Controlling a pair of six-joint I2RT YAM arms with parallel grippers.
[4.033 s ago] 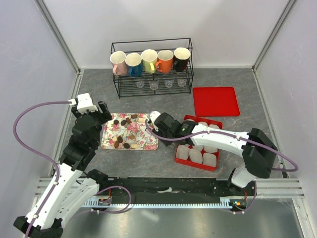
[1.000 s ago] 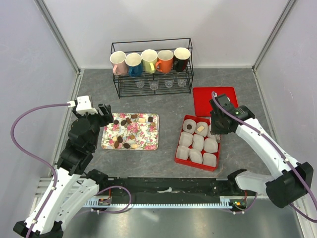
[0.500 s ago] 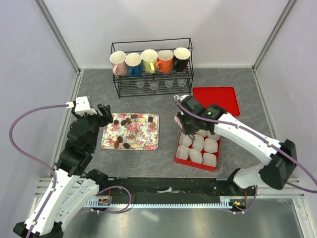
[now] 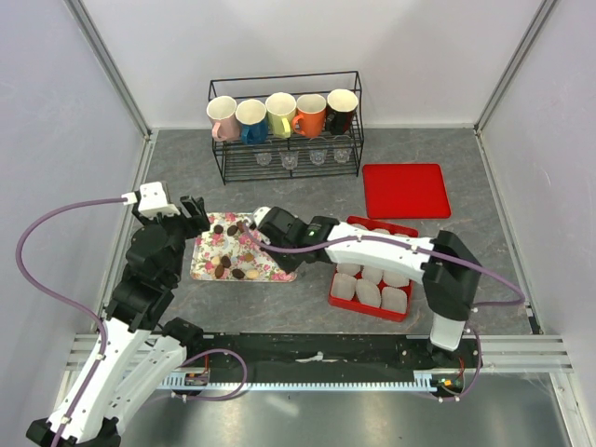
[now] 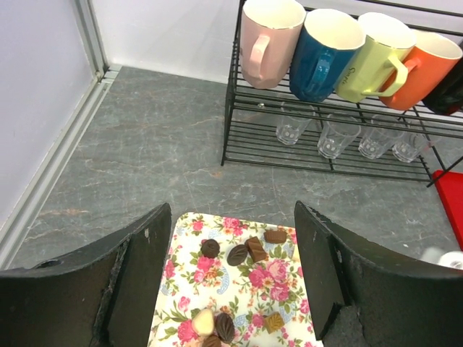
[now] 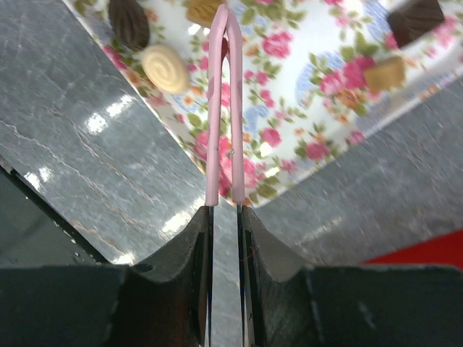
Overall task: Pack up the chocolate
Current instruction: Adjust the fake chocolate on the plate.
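Robot's right pincer [image 6: 224, 217] is clenched on pink tweezers [image 6: 221, 108], whose arms reach ahead of it and meet at the tips above a floral tray [image 6: 311, 94]. The chocolate [image 5: 237, 254] lies scattered on that tray, a cream swirl [image 6: 168, 69] and a dark oval [image 6: 129, 22] just left of the tweezers. The left pincer [image 5: 231, 282] hangs released, the tray showing between its fingers [image 5: 137, 282] and the mug rack [image 5: 246, 137] beyond. To the right of the right pincer, a red box [image 4: 365, 311] of paper cups [image 4: 368, 293] sits on the tabletop [image 4: 186, 168].

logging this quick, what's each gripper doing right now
left gripper: open, empty
right gripper: shut on pink tongs
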